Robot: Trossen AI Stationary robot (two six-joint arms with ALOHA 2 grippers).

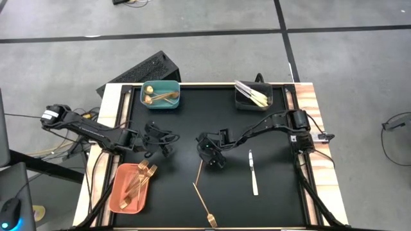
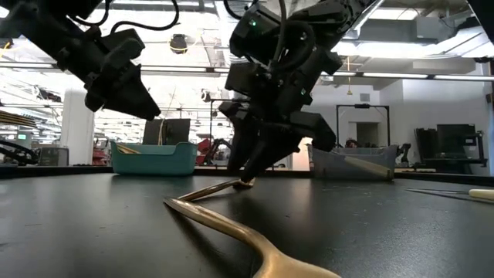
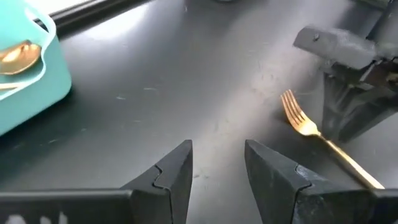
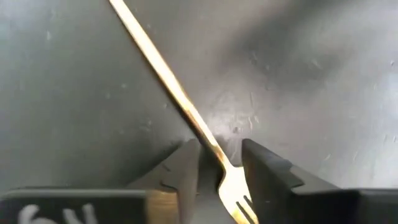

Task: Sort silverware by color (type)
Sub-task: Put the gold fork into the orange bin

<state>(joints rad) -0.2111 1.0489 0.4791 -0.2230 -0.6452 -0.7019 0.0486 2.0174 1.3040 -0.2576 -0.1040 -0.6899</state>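
The right gripper (image 4: 221, 165) is seen low over the middle of the black table top (image 1: 276, 154), its fingers (image 4: 267, 171) parted and straddling the neck of a gold fork (image 4: 180, 102); a narrow gap shows on each side of the neck, so the fork appears released and lies on the surface. A second gold fork (image 1: 204, 204) lies just beyond it, toward the front edge. A white knife (image 1: 253, 173) lies flat to the right, apart from both forks. The left gripper (image 3: 217, 168) is held above the table left of centre, fingers apart, nothing between them. Gold forks are in the salmon tray (image 1: 116, 196) at the front left corner, gold spoons in the teal bin (image 1: 174, 96) at the back edge, and cream knives in the dark bin (image 1: 268, 102) at the back right.
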